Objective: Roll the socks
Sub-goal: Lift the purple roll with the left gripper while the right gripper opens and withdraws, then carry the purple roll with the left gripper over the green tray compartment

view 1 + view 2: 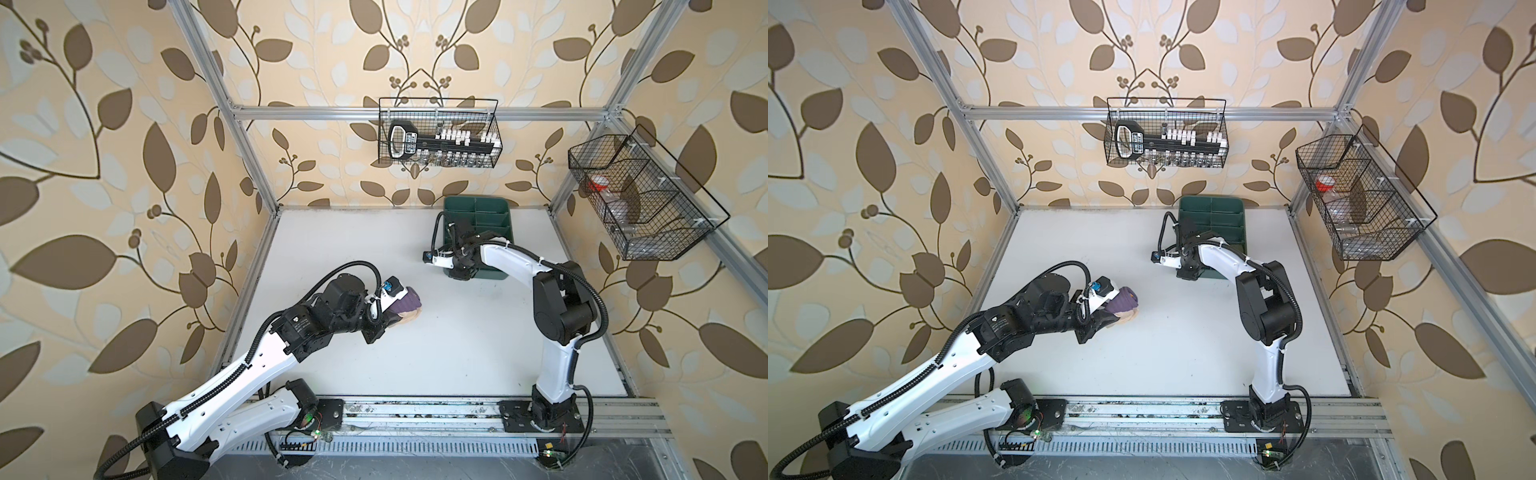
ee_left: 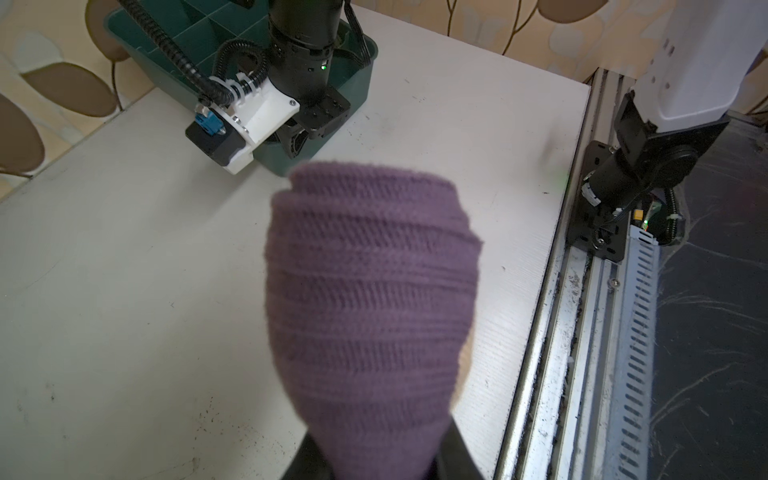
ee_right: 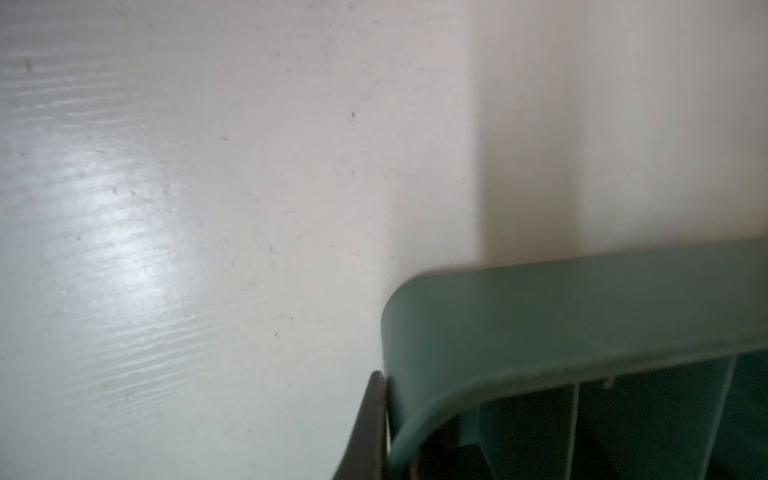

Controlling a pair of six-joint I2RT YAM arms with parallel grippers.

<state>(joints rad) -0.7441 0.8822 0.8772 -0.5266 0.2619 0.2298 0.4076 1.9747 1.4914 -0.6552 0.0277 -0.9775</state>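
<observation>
Purple sock roll point(image 2: 370, 291) clamped in left gripper point(image 1: 397, 316); right gripper point(image 2: 296, 145) closed at tray corner point(image 3: 415, 316)

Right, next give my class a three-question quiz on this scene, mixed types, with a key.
1. True or false: the left gripper holds the purple sock roll.
2. The right gripper has its fingers at the green tray: A near corner rim, B middle divider, C far wall.
3. Fill in: the tray stands at the table along its ___ edge.
Key: 1 true; 2 A; 3 far.
</observation>
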